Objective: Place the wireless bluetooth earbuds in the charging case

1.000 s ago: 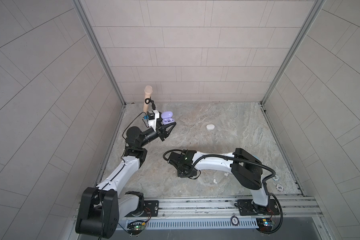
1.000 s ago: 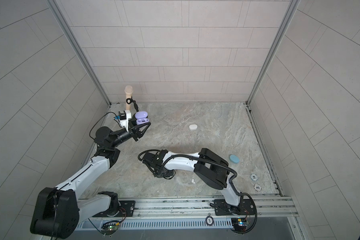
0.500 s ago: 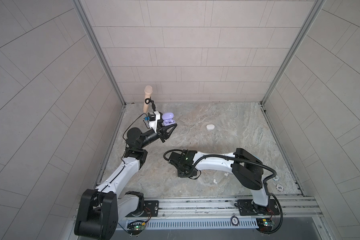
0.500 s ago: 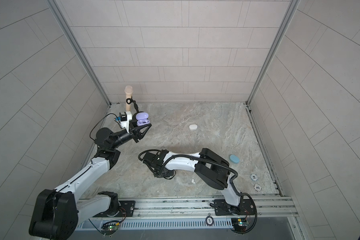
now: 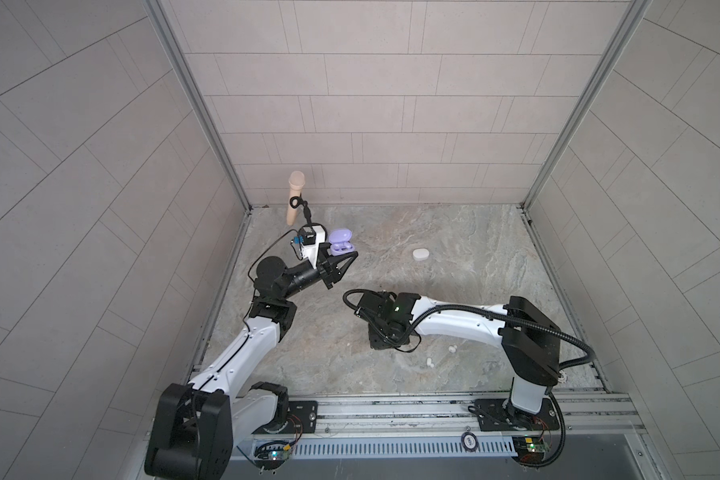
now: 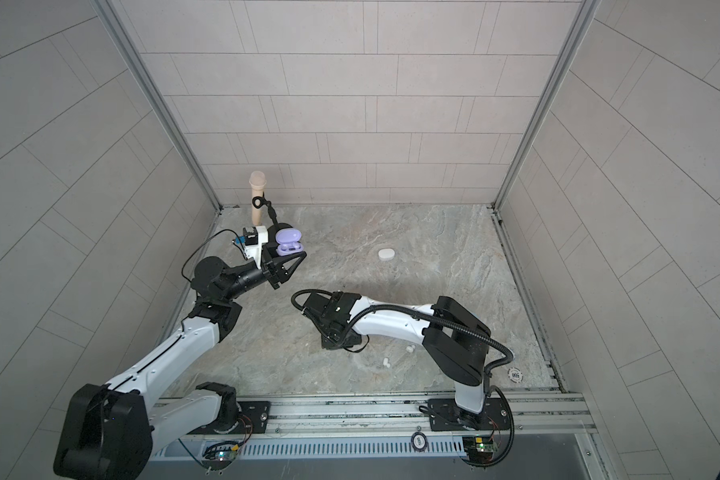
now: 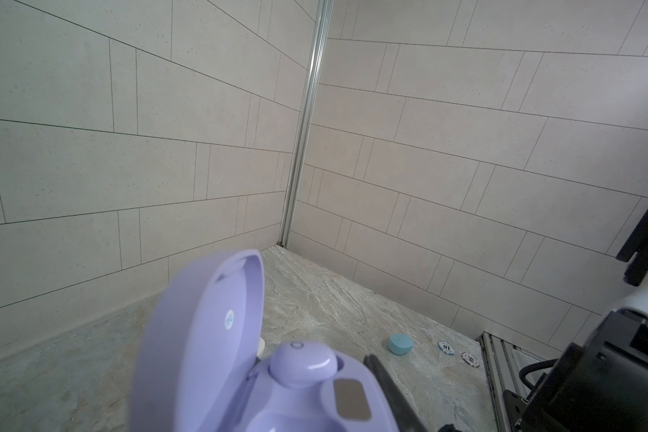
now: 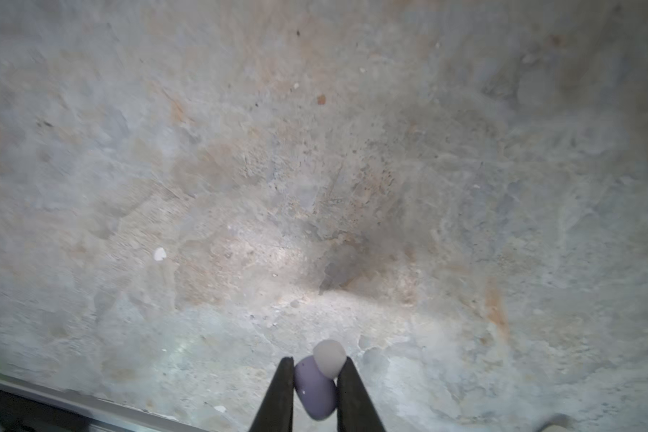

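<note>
Two claws are pinching task items right now. The left claw (image 5: pixel 346 257) is pressing together on the lilac case (image 5: pixel 342 246), holding it up off the bench (image 5: pixel 454 232) with the lid standing open. The seated lilac bud (image 7: pixel 300 364) is sitting in one socket of the lilac case. The socket beside it is appearing empty, though the frame edge is cutting it off. The right claw (image 8: pixel 317 362) is pinching the loose lilac bud (image 8: pixel 313 389) by its body, pale tip poking past the fingertips. It is hanging low over the bench, well apart from the lilac case and below it.

Risks, judging from this:
- The grip is sitting on a smooth rounded shell, so the loose lilac bud could be squirting out or twisting on the carry up to the lilac case.
- The tip is pointing off to one side, so it may be arriving misaligned and jamming on the socket rim.
- A hard push could be tilting the lilac case in the left claw or popping the seated lilac bud out.
- The open lid is standing close to the sockets, so the right claw might be clipping it.

The white buds (image 5: pixel 452 348) are lying on the bench, farther from the lilac case than the right claw.
</note>
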You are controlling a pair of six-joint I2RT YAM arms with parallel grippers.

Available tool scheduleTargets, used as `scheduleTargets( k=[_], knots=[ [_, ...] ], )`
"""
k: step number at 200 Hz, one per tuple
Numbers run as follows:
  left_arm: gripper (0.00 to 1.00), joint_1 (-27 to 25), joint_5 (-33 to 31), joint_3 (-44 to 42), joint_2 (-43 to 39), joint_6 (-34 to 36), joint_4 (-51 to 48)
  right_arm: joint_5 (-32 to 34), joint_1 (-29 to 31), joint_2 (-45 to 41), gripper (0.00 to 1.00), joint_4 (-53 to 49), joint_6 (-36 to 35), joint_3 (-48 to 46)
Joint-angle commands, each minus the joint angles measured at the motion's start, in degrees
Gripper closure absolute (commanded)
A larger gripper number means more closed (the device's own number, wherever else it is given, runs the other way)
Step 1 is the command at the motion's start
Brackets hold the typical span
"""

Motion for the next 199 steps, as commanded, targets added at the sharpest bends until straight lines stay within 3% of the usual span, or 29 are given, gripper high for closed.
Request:
scheduleTargets(
  k=[1, 68, 110, 151, 199],
  knots=[
    [1.0, -0.21, 0.39, 0.03, -1.02, 0.73, 1.03, -0.73, 0.13, 2.98, 0.92, -6.29, -9.0, -0.5],
    [1.0, -0.29, 0.22, 0.03, -1.98, 1.91, -0.47, 3.09, 0.29, 7.74, 0.89, -9.62, -13.92, -0.49],
    [1.0, -0.3, 0.38, 0.05, -1.76, 1.83, -0.28, 3.87, 0.31, 6.76, 0.67, -9.05, -13.8, -1.72],
    [1.0, -0.28, 0.53, 0.03, -1.9, 1.74, -0.16, 5.36, 0.32, 5.31, 0.61, -8.31, -12.68, -3.36],
    [1.0, -0.29, 0.49, 0.01, -2.06, 1.91, -0.51, -2.85, 0.32, 3.99, 0.6, -3.34, -10.05, -5.68]
  ],
)
